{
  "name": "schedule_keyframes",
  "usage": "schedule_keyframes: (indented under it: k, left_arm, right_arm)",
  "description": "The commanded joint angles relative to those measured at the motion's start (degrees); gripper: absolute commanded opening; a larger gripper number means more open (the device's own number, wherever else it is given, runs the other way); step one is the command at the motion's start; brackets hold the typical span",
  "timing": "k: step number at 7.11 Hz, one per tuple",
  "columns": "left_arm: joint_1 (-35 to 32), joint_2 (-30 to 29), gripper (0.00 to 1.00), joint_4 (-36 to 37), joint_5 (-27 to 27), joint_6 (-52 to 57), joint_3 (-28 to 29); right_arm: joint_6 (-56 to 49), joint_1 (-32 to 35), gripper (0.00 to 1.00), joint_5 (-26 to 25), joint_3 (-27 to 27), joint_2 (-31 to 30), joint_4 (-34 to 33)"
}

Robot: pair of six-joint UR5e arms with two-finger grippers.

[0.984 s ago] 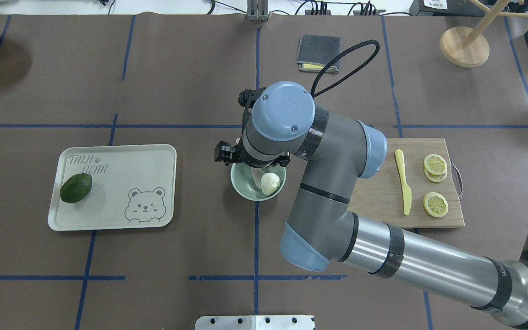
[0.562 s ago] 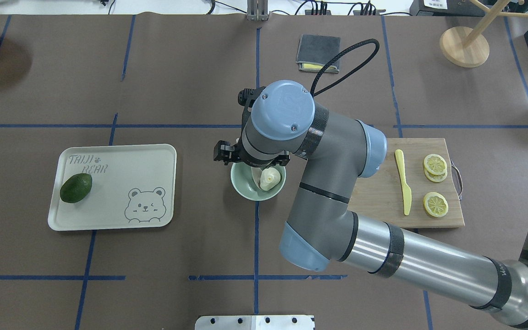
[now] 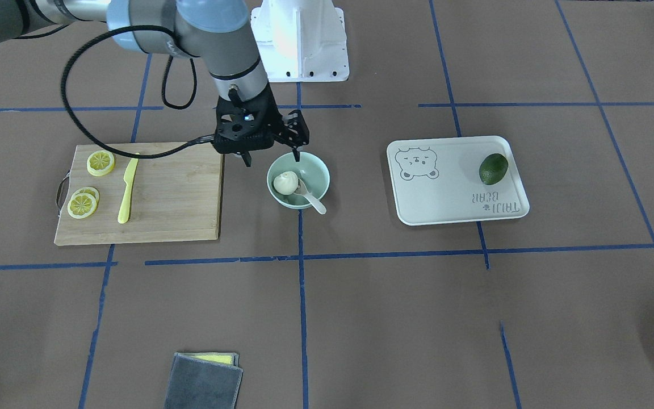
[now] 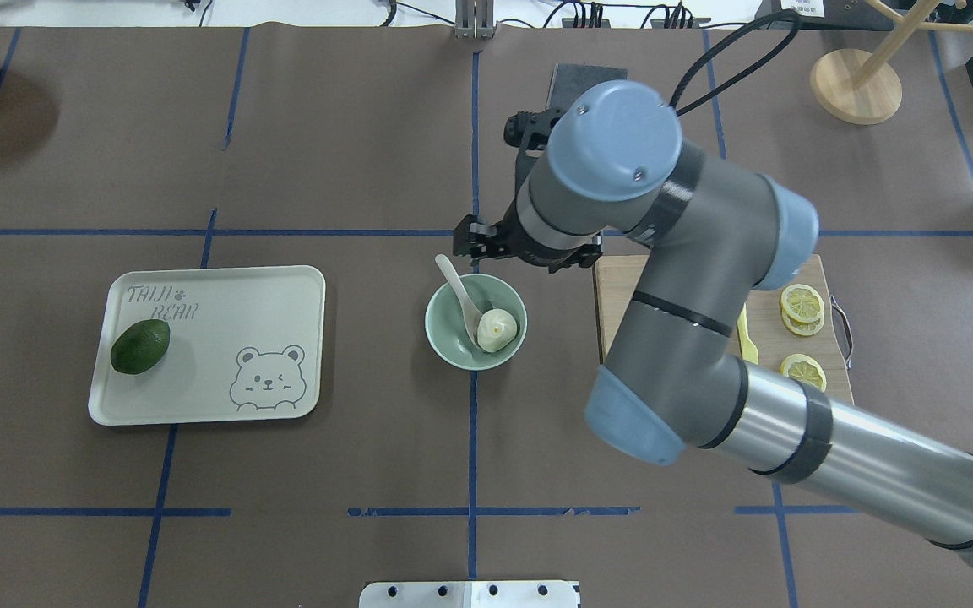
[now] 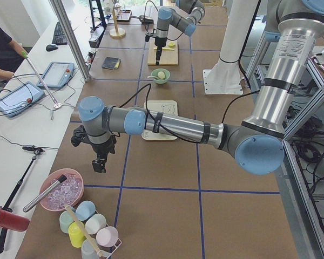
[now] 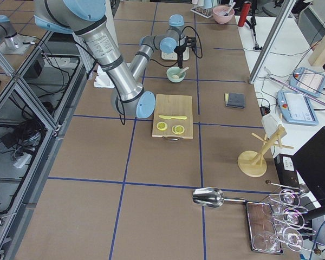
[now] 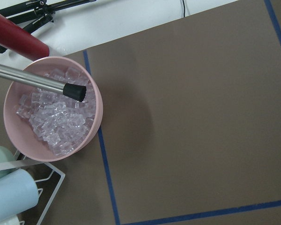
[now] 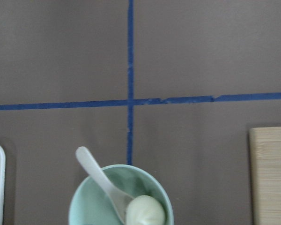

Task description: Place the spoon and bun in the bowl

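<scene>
The mint-green bowl (image 4: 453, 342) stands at the table's middle and also shows in the front view (image 3: 318, 170). The white bun (image 4: 497, 328) lies inside it, next to the scoop of the off-white spoon (image 4: 458, 291). The spoon's handle leans out over the rim (image 3: 317, 205). The right wrist view shows the bowl (image 8: 84, 206), spoon (image 8: 97, 173) and bun (image 8: 145, 212) from above. My right gripper (image 3: 271, 155) is open and empty, raised beside the bowl toward the cutting board. My left gripper (image 5: 99, 163) hangs far off near a pink bowl; it is open.
A wooden cutting board (image 3: 174, 193) with a yellow knife (image 3: 127, 190) and lemon slices (image 3: 100, 162) lies on the robot's right. A bear tray (image 4: 225, 338) holds a green fruit (image 4: 139, 346). A grey cloth (image 3: 205, 380) lies across the table. A pink bowl of ice (image 7: 96, 117) stands at the far left.
My right gripper has lifted off the bowl and moved away toward the far right. The bun stays in the bowl, and the spoon now shows whole.
</scene>
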Motion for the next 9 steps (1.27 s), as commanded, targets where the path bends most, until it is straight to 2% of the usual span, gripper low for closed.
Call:
schedule_keyframes:
  k: [1,4,6,7,8,9]
  left_arm:
    - [-0.2,2.1,1.00,-0.1,-3.3,0.6,-0.2]
    - [-0.3,2.2,1.00,-0.1,-3.3,0.6,-0.3]
    - [-0.5,2.9,1.00,-0.1,-3.4,0.6,-0.9]
    - [-0.9,2.9,1.00,-0.1,-3.4,0.8,-1.0]
    - [-0.9,3.4,1.00,0.0,-3.4,1.8,-1.0]
    - [-1.0,4.7,1.00,-0.1,-3.5,3.5,-1.0]
  right_arm:
    - [-13.4,9.4,1.00,5.7,9.5,-7.8,-10.3]
    - [-35.6,24.7,1.00,16.8,9.3,-18.4,-11.1]
    - [-56.0,34.8,1.00,20.2,8.6,-29.0,-11.1]
    - [-65.0,39.8,1.00,22.6,5.6,-34.9,-10.9]
    - [-73.5,44.9,1.00,25.7,1.8,-37.1,-10.9]
    - [-76.0,48.6,1.00,27.4,-3.7,-37.4,-10.8]
